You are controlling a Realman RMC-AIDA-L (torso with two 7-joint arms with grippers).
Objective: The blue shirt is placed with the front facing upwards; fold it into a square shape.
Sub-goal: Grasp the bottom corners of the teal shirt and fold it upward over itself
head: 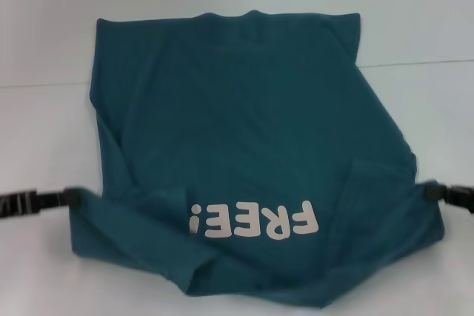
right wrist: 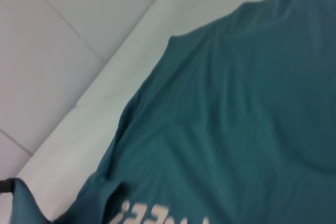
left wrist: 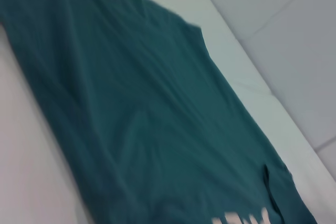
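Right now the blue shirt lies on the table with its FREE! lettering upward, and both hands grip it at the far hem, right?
Not quite. The head view shows the left hand and right hand at the near edges of the blue shirt, beside the FREE! lettering, not the far hem.

Left pincer (head: 70,196) low at left, right pincer (head: 433,192) opposite

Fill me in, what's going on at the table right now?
The robot is working on the blue shirt, which lies front up on the white table with the FREE! lettering near the robot. The left gripper is at the shirt's near left edge and the right gripper at its near right edge. The near part is bunched and wrinkled; no square yet.
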